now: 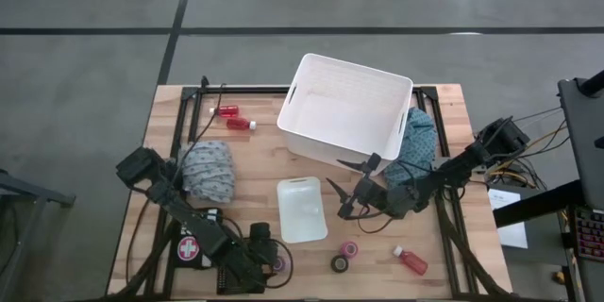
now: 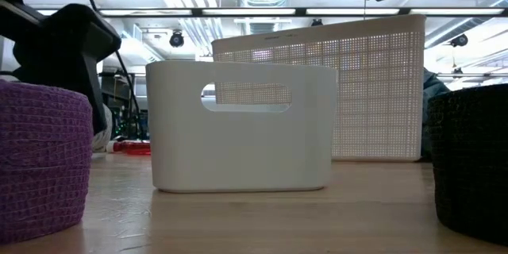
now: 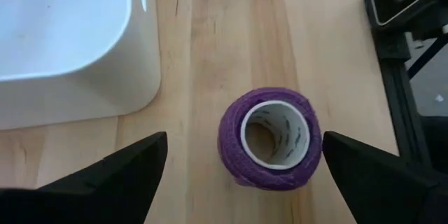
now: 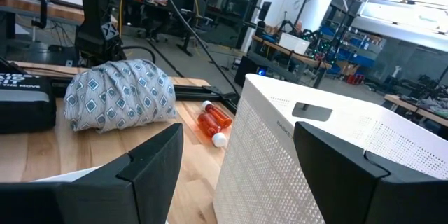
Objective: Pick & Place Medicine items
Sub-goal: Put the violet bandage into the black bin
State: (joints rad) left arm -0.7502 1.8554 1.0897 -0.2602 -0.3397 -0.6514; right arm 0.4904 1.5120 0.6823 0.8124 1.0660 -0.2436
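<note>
My left gripper [image 3: 245, 140] is open near the table's near edge, with its fingers on either side of a purple tape roll [image 3: 269, 136] that stands on end on the table [image 1: 279, 264] and touches neither finger. My right gripper [image 4: 238, 140] hangs open above the table [image 1: 351, 196], between the small white bin and the big basket. Two red bottles with white caps [image 1: 234, 118] lie on their sides at the far left [image 4: 213, 122]. A third bottle [image 1: 411, 260], a pink roll [image 1: 348, 248] and a dark roll [image 1: 340, 263] lie near the near edge.
A big white basket [image 1: 344, 113] stands at the far middle, and a small white bin [image 1: 302, 209] lies in the middle of the table. A patterned cloth bundle [image 1: 209, 172] lies at the left, a blue one [image 1: 420, 142] at the right. A black pouch [image 1: 192, 245] lies under the left arm.
</note>
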